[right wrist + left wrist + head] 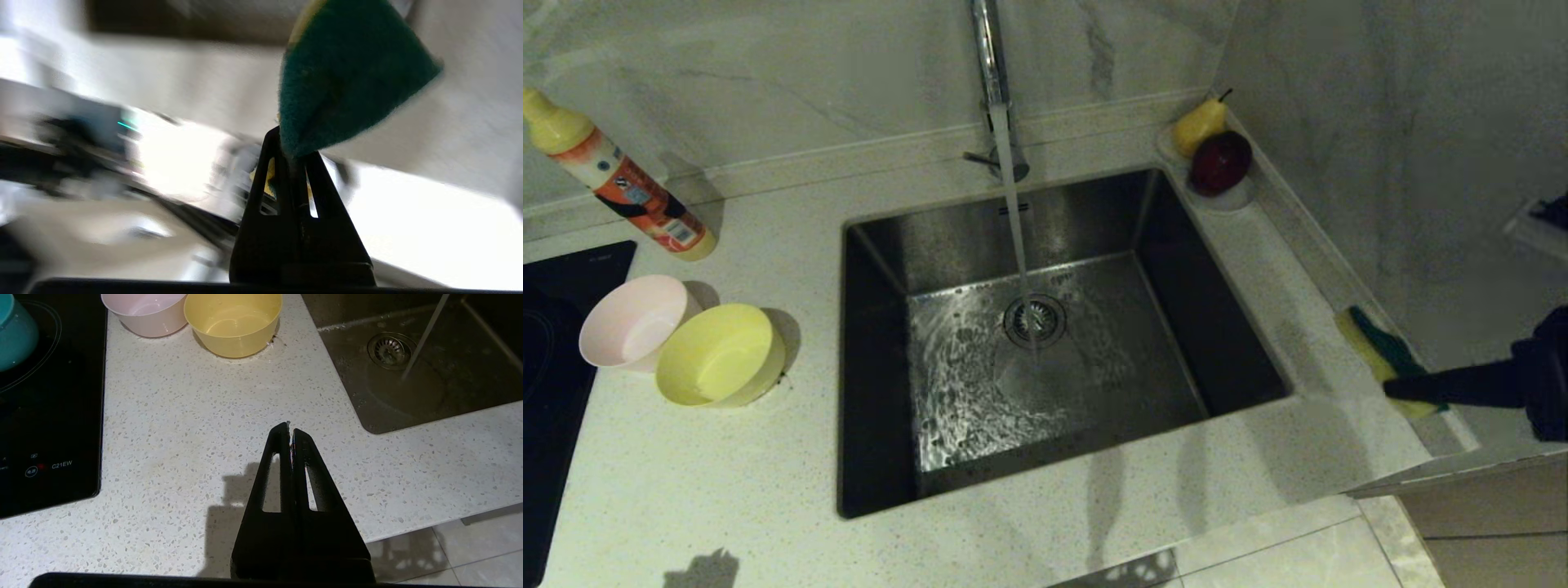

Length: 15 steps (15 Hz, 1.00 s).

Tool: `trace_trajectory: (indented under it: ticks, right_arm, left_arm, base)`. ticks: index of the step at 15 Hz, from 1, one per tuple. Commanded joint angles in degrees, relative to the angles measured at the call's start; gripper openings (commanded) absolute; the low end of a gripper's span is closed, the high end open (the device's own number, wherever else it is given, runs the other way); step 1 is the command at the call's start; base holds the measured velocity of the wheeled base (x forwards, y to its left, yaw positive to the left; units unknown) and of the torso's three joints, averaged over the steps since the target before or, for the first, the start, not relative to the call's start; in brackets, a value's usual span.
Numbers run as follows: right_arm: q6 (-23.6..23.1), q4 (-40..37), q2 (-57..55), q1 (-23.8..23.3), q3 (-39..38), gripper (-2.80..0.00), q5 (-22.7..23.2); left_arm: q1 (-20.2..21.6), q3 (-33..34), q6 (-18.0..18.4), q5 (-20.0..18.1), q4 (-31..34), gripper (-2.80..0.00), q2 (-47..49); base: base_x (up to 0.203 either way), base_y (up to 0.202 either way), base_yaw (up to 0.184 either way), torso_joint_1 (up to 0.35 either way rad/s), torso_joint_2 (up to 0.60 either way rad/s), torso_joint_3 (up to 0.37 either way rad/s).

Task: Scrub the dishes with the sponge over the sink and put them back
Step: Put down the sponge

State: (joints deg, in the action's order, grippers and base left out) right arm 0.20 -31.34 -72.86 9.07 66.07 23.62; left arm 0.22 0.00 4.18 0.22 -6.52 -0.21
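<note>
The steel sink (874,367) fills the middle, and water runs from the chrome tap (988,57) onto the drain. On the counter to its left stand a pale pink bowl (633,320) and a yellow bowl (721,355), touching each other. A light blue bowl (14,332) sits on the hob. My right gripper (1395,389) is at the ledge right of the sink, shut on one corner of the yellow and green sponge (1380,347). In the right wrist view the sponge (347,69) sticks out from the gripper (292,153). My left gripper (291,430) hangs shut and empty over the front counter.
An orange and yellow bottle (621,180) leans at the back left. A white dish (1232,198) with a pear and a red apple stands at the sink's back right corner. The black hob (45,416) lies left. A marble wall rises just right of the sponge ledge.
</note>
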Motion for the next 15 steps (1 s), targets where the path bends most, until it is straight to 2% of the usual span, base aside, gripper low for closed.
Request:
trace_trajectory:
  ticks: [1,3,6,10,15]
  right_arm:
    - [-3.92,1.33,0.98,0.19,-4.93,-2.80,-4.23]
    - [-4.19,5.75,1.32,0.75,-9.23,-2.80,-5.07]
    - [-5.57,14.31,0.51,3.18,-15.29,-2.80,-14.35]
    - [-8.66,26.31,-0.37,5.29,-24.47,-2.80,-20.18]
    - [-14.37,43.00,-5.10,5.49,-32.90,-2.80,-22.42]
  left_arm:
    - [0.04,2.29,0.04,0.04,-0.07,-2.80,0.12]
    - [0.04,2.29,0.04,0.04,-0.07,-2.80,0.17]
    - [0.04,2.29,0.06,0.04,-0.07,-2.80,0.12]
    - [0.04,2.29,0.04,0.04,-0.07,-2.80,0.12]
    - [0.04,2.29,0.04,0.04,-0.07,-2.80,0.12]
  base:
    - [0.000,0.000,0.000,0.000,0.00,0.000]
    - [0.000,0.000,0.000,0.000,0.00,0.000]
    - [0.000,0.000,0.000,0.000,0.00,0.000]
    - [0.000,0.000,0.000,0.000,0.00,0.000]
    - [0.000,0.000,0.000,0.000,0.00,0.000]
